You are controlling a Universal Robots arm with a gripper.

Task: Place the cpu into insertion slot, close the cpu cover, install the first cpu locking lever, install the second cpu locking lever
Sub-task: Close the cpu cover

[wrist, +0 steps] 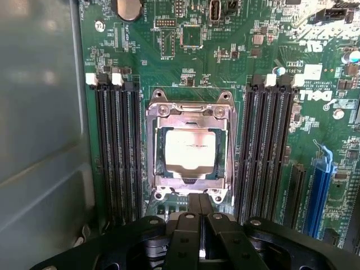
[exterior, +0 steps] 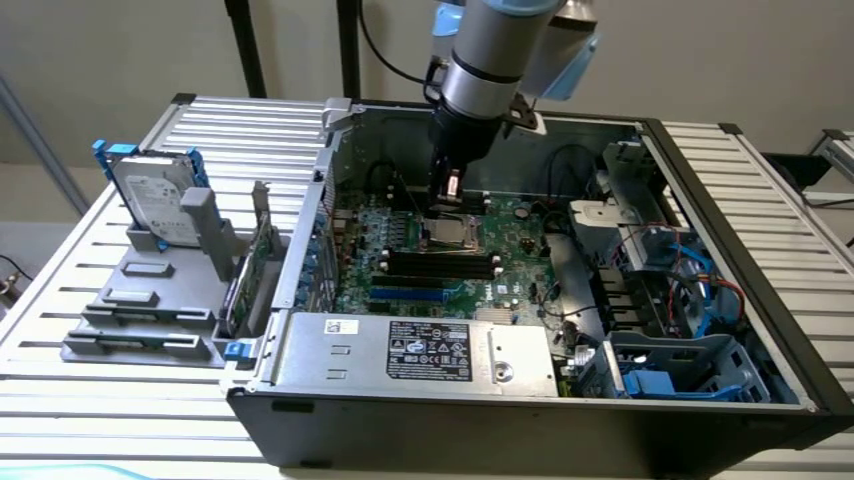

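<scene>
Your exterior view looks down over the whole computer case; your wrist view faces its motherboard closely; both share the cpu cover.

Slatted table, computer case, grey rack

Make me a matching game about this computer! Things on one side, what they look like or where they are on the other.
1 chip
2 metal cover
3 memory slots
4 hard drive

A long, black
B outside the case, on a grey stand
C pale square in the middle window
D silvery frame

Pairs: 1-C, 2-D, 3-A, 4-B
</scene>
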